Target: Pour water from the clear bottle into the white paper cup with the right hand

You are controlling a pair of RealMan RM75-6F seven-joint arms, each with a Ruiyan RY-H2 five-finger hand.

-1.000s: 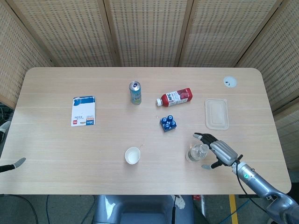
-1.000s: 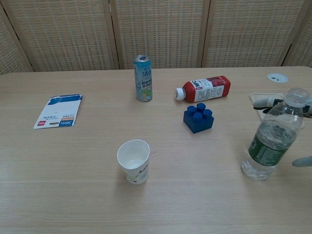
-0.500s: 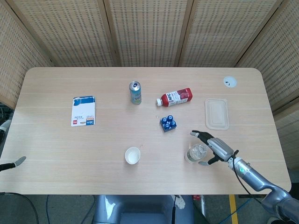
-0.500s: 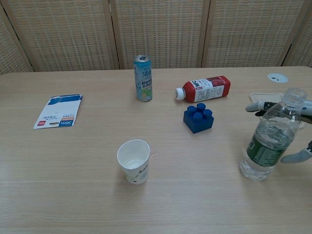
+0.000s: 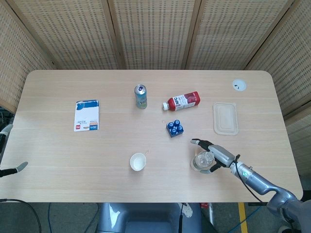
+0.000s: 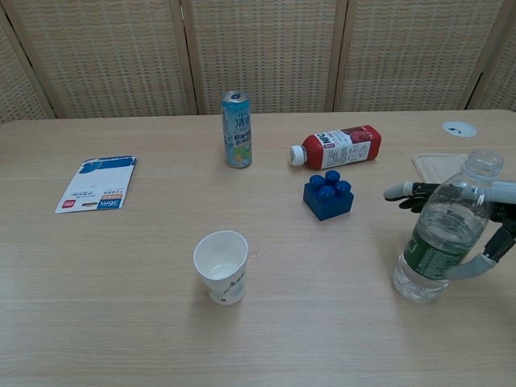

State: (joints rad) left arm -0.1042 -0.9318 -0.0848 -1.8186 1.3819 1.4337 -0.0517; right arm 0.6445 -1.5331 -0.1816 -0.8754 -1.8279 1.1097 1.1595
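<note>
The step in hand looks like the grasp of the clear bottle (image 6: 442, 234), which stands upright and uncapped on the table (image 6: 113, 322), near the right side and well to the right of the white paper cup (image 6: 222, 266). The right hand (image 5: 217, 156) has its fingers (image 6: 405, 193) spread around the bottle's body: some reach round the far side, the thumb hooks in at the near side by the green label. From the chest view they seem to touch or nearly touch the plastic, but whether they already squeeze it cannot be told; the bottle's base rests on the table.

The cup stands upright, open and apparently empty, with the blue toy brick (image 6: 328, 196) between it and the bottle on the far side. The left hand (image 5: 18, 168) shows only as two spread fingers at the table's left edge; how its other fingers lie cannot be told.

The next move, as I judge it, calls for a firm closing on the bottle, a lift, a carry leftward to the cup and a slow tilt over its rim. With no cap and water about halfway up, a sudden tilt could spill, and the light cup could tip if knocked.
</note>
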